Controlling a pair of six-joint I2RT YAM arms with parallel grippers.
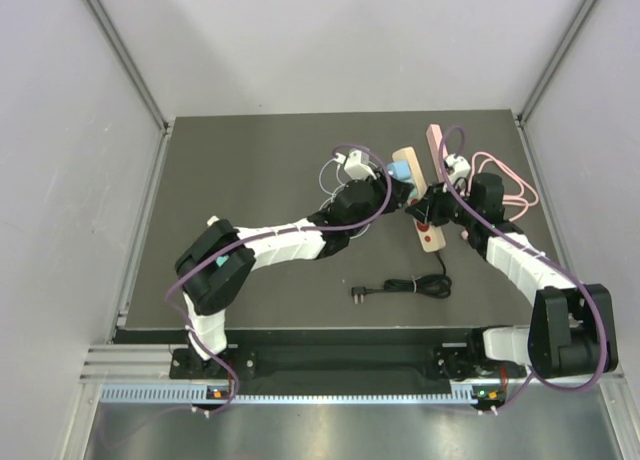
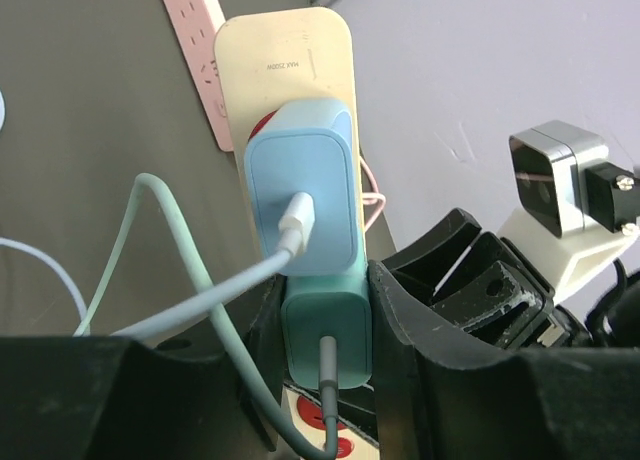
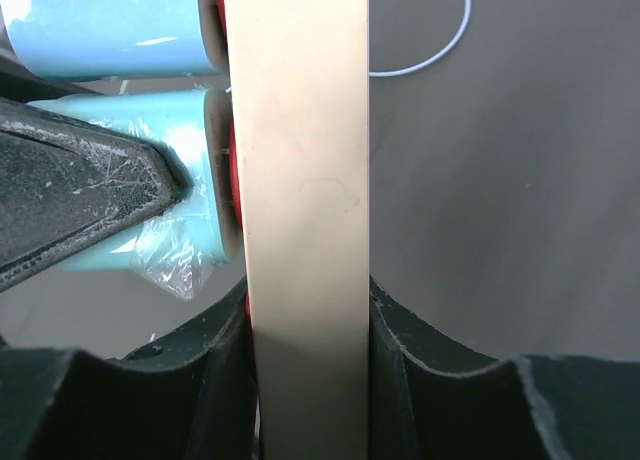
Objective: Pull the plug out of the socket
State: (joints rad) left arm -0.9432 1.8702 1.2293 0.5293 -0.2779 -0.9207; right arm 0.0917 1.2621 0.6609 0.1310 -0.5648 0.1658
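A beige power strip (image 1: pixel 428 242) is held up off the dark mat, with a light blue plug (image 2: pixel 305 190) and a teal plug (image 2: pixel 328 330) seated side by side in it. My left gripper (image 2: pixel 328 350) is shut on the teal plug, one finger on each side; in the top view it sits at the strip's middle (image 1: pixel 403 196). My right gripper (image 3: pixel 308 380) is shut on the strip's body (image 3: pixel 305 180), clamping its two long sides (image 1: pixel 432 216). In the right wrist view the teal plug (image 3: pixel 165 180) still sits against the strip, with the left finger (image 3: pixel 80 200) on it.
A pink power strip (image 1: pixel 437 145) lies just behind the beige one, with pink cable (image 1: pixel 512 185) looped to the right. A loose black cable with a plug (image 1: pixel 405 287) lies on the mat near the front. White and teal cables (image 2: pixel 170 310) trail left.
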